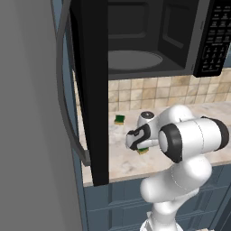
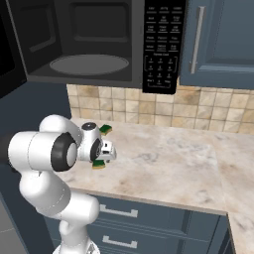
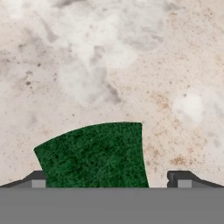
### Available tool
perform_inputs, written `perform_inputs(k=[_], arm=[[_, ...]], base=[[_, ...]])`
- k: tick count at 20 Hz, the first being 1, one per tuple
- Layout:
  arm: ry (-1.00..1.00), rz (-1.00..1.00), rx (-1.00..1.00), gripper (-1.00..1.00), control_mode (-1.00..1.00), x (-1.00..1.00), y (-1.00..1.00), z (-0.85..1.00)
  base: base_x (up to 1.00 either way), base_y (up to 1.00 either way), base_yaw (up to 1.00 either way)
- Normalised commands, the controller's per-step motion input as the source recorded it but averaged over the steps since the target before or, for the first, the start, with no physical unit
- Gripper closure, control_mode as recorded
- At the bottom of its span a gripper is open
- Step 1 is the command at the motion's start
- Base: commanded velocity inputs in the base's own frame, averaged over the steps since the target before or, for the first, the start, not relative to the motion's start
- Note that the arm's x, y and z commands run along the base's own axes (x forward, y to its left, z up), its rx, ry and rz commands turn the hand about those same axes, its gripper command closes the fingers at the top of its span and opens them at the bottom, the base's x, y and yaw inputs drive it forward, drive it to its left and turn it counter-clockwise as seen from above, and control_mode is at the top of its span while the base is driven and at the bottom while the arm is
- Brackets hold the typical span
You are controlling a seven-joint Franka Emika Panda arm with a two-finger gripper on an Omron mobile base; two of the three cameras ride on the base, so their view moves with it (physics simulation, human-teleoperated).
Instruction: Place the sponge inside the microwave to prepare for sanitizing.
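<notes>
The sponge (image 3: 96, 153) lies on the marble counter, its green top dark in the hand's shade. From the base views a yellow lower layer shows under the sponge (image 1: 143, 150) (image 2: 99, 164). My gripper (image 3: 111, 180) hangs straight over it, open, with one fingertip on each side and no contact visible. Just above the sponge the gripper (image 1: 140, 145) (image 2: 102, 158) points down. The black microwave (image 1: 135, 61) (image 2: 89, 64) hangs above the counter with its door (image 1: 92, 90) swung wide open and its round turntable bare.
A second green sponge (image 1: 119, 119) (image 2: 105, 129) lies nearer the tiled back wall. The open door stands at the counter's left end. The keypad panel (image 2: 161, 44) and a blue wall cabinet (image 2: 218, 44) are to the right. Bare counter (image 2: 173, 158) stretches rightward.
</notes>
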Motion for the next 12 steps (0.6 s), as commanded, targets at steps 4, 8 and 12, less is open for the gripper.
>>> perform_inputs(k=[4, 8, 12], arm=[[0.00, 0.00, 0.01, -1.00, -1.00, 0.00, 0.00, -0.16], [0.00, 0.00, 0.00, 1.00, -1.00, 0.00, 0.00, -0.12], [0.00, 0.00, 0.00, 1.00, -1.00, 0.00, 0.00, -0.10]], base=[[0.00, 0.00, 0.00], [0.00, 0.00, 0.00], [0.00, 0.00, 0.00]])
